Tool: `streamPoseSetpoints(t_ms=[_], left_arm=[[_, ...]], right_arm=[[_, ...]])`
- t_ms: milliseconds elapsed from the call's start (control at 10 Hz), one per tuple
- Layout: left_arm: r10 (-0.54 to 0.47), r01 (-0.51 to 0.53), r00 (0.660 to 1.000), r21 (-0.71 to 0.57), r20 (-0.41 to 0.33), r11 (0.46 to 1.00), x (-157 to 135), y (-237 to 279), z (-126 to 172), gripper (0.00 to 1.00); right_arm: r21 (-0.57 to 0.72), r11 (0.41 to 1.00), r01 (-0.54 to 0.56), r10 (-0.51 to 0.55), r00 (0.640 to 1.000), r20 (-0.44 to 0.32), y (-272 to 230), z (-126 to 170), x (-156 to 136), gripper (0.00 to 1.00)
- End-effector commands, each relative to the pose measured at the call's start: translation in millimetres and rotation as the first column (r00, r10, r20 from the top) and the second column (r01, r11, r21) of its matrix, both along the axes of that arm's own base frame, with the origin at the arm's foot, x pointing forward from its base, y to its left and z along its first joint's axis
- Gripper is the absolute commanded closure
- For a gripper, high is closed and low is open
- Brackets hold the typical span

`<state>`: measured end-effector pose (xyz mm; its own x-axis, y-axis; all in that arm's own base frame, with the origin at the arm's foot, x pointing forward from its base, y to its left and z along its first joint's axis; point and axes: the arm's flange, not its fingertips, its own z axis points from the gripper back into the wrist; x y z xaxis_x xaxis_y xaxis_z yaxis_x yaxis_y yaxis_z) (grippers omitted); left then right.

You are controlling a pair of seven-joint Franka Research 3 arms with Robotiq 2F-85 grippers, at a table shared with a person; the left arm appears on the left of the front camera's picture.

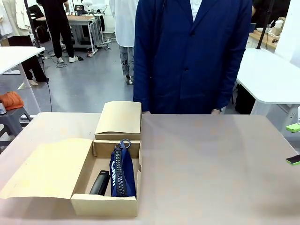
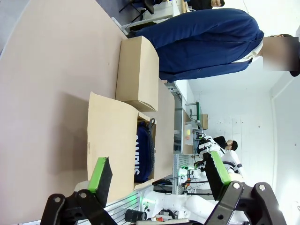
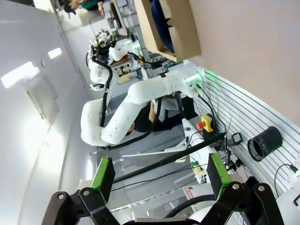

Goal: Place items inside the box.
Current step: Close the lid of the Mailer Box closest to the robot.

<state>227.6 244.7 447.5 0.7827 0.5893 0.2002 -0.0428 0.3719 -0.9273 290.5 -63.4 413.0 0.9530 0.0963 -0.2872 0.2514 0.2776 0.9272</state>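
— How far along was the packing?

— The box [image 1: 105, 205] sat near the table's front-left corner, its lid open. The pouch [image 1: 123, 174] and a black item, probably the stapler [image 1: 99, 183], lay inside. A separate box behind the open one was closed.

— And the claws?

— The left gripper [image 2: 157, 176] and right gripper [image 3: 159, 176] both stood wide open, holding nothing. Closing the lid seemed to remain.

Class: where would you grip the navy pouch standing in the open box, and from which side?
Grip the navy pouch across its upper zipped edge, coming from above: it stands on edge, zipper up, with the box wall and a black item close alongside.
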Motion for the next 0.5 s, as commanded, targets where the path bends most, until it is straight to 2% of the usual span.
streamPoseSetpoints(t_ms=[0,100,200,300,400], left_arm=[[0.000,0.000,1.000,0.000,0.000,1.000,0.0,0.0,0.0,0.00],[-0.214,0.210,0.969,0.047,0.120,0.977,18.4,-28.4,-2.2,0.00],[-0.415,0.387,0.879,0.157,0.237,0.909,34.5,-64.0,-7.4,0.00],[-0.522,0.424,0.789,0.328,0.324,0.844,47.4,-101.1,-15.2,0.00],[-0.581,0.382,0.736,0.495,0.348,0.780,56.3,-136.8,-28.2,0.00]], right_arm=[[0.004,1.000,0.014,-0.014,1.000,-0.007,-1.8,5.8,2.0,0.00],[0.004,1.000,0.014,-0.014,1.000,-0.007,-1.8,5.8,2.0,0.00],[0.004,1.000,0.014,-0.014,1.000,-0.007,-1.8,5.8,2.0,0.00],[0.004,1.000,0.014,-0.014,1.000,-0.007,-1.8,5.8,2.0,0.00],[0.004,1.000,0.014,-0.014,1.000,-0.007,-1.8,5.8,2.0,0.00]])
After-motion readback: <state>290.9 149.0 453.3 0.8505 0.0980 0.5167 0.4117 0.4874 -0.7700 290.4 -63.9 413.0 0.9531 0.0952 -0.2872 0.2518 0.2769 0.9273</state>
